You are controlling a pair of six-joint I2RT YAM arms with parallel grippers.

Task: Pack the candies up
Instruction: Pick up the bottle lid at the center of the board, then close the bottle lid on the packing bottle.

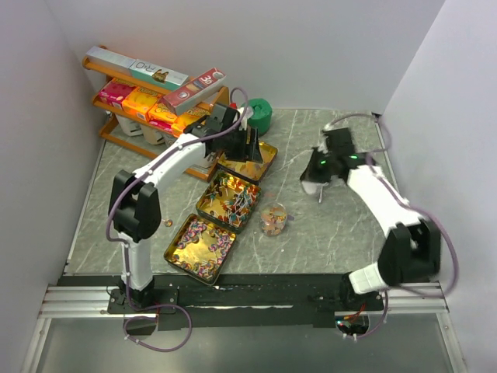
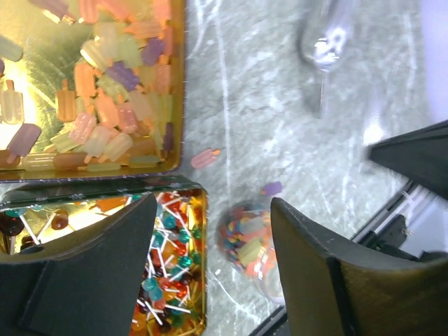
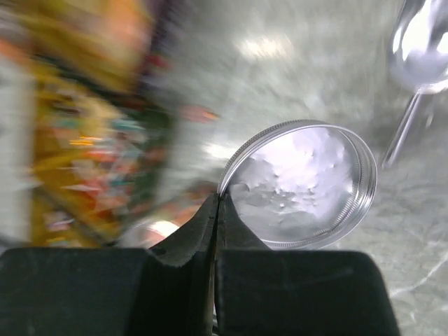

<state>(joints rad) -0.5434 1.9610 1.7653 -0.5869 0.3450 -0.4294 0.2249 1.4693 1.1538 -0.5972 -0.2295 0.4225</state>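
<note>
While the right gripper (image 3: 218,199) pinches a silver lid (image 3: 308,185), the left gripper (image 2: 213,206) hangs open above gold trays (image 2: 180,70) of candies (image 2: 105,112). A filled jar (image 2: 245,241) stands beside them.

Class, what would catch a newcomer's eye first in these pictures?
Three gold metal tins run diagonally across the left-centre of the grey marbled table, the nearer two holding mixed-colour candies. A small clear jar of candies stands right of them, and the right gripper pinches a round silver lid by its rim.
</note>
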